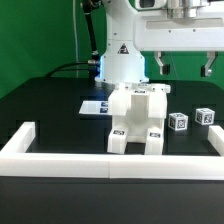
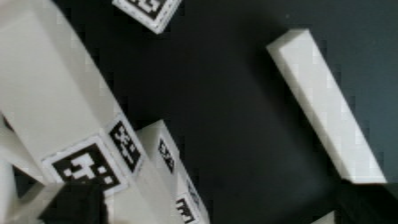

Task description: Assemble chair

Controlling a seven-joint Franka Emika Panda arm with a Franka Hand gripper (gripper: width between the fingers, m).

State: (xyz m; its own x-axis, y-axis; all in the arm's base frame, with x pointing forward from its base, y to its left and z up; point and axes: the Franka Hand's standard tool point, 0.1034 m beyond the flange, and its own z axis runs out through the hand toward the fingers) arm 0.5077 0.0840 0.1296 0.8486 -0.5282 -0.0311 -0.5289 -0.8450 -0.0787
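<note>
- See the gripper (image 1: 184, 66) high over the exterior view's right side, spread wide and holding nothing (no part touched).
- Find the chair (image 1: 135, 122) mid-table, standing upright as one joined block, close behind the low border wall (image 1: 60, 158) at the near edge of the table (image 1: 50, 112).
- From the gripper, look down and toward the exterior view's left for the chair, close to it.
- Note a small block (image 1: 178, 121) just right of the chair and a second small block (image 1: 205, 116) further right, both off beyond the gripper (so probably farther from hand than the chair).
- Expect no long axis to line up on either block, both being roughly cubic.
- In the wrist view, make out tagged chair faces (image 2: 89, 150) and a long white bar (image 2: 329, 110) apart on the dark table (cannot tell which part).
</note>
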